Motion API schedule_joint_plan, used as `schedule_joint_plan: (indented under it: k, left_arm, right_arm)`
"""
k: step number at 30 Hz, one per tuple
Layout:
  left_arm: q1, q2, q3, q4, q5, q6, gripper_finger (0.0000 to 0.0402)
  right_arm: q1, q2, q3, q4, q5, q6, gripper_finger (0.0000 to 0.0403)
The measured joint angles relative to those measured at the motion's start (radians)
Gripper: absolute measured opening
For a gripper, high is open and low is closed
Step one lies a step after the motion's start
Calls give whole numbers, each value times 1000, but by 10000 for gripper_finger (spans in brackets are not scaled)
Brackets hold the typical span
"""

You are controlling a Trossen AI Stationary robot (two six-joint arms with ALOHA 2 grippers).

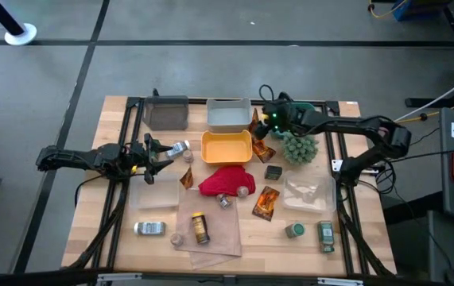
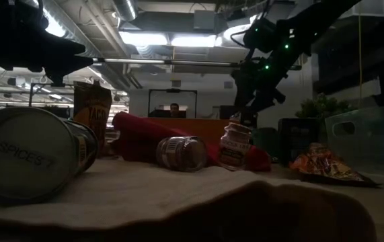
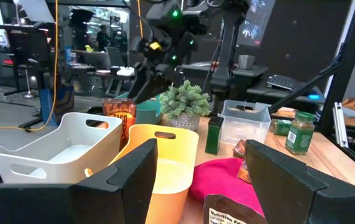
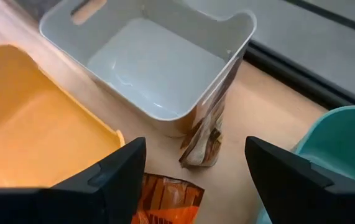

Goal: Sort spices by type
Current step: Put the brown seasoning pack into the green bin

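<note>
Spices lie scattered over the worktop [image 1: 123, 111] in the high view: foil sachets [image 1: 265, 202], green-lidded jars [image 1: 325, 235], a yellow-capped bottle [image 1: 200, 228] on a tan mat, and a silver-capped jar [image 1: 180, 148] just beside the left gripper [image 1: 153, 155], whose jaws stand apart, empty. The right gripper [image 1: 268, 119] reaches between the white bin [image 1: 228, 115] and a teal bin, likely after the sachet standing there. Grey, white and yellow bins [image 1: 227, 147] at the back hold nothing visible, so sorting seems barely begun.

From table height, a large tin [image 2: 27, 161] and a small pot [image 2: 233, 146] lie near the red cloth [image 2: 138, 138].

Looking out from the left wrist, the jaws are open, facing the empty yellow bin [image 3: 165, 162] and white bin [image 3: 59, 152].

Over at the right wrist, open jaws hang above a sachet [image 4: 205, 134] leaning against the empty white bin [image 4: 158, 56]
</note>
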Motion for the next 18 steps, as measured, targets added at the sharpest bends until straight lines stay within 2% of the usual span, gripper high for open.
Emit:
schedule_joint_plan:
  k: [18]
  left_arm:
    - [0, 0, 0, 0, 0, 0, 227]
  right_arm:
    - [0, 138, 0, 72, 59, -46, 273]
